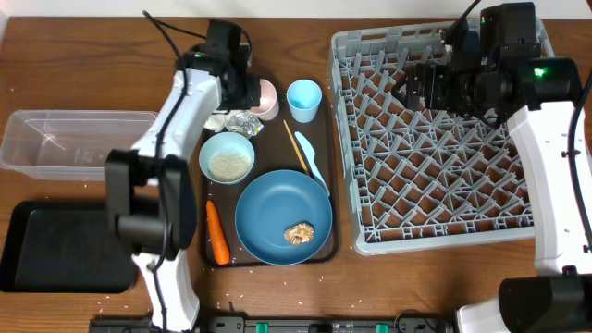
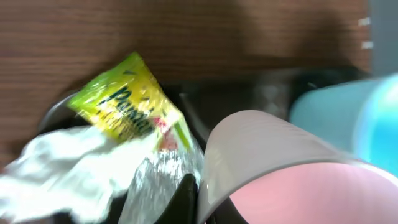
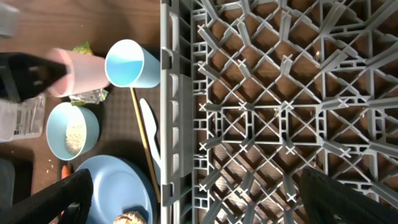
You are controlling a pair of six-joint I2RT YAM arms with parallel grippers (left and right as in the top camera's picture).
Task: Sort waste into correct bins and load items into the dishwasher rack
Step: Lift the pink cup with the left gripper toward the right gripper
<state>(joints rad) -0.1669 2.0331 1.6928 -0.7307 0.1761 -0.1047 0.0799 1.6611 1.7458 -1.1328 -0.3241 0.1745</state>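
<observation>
**Pink cup pinched at the rim: watch for a swing or a slip**

The pink cup is being lifted over the far edge of the serving tray, about midway along it. Your left gripper is closed tight on its wall, one dark finger pressed against the outside by the rim. From the right wrist view the cup looks tipped rather than upright.

That is a thin hold on a smooth wall. If you lift fast, I judge the cup could pivot in the jaws or drop out.

The light blue cup stands just beside it on the right, so a sideways swing could knock it over.

On the left, the yellow-green wrapper, the silvery wrapper and the crumpled white paper lie right against the gripper. A low drag could carry them along.

The dishwasher rack lies past the tray's right edge. Your right gripper hangs over it, jaws wide and empty, so a direct crossing risks the arms meeting.
</observation>
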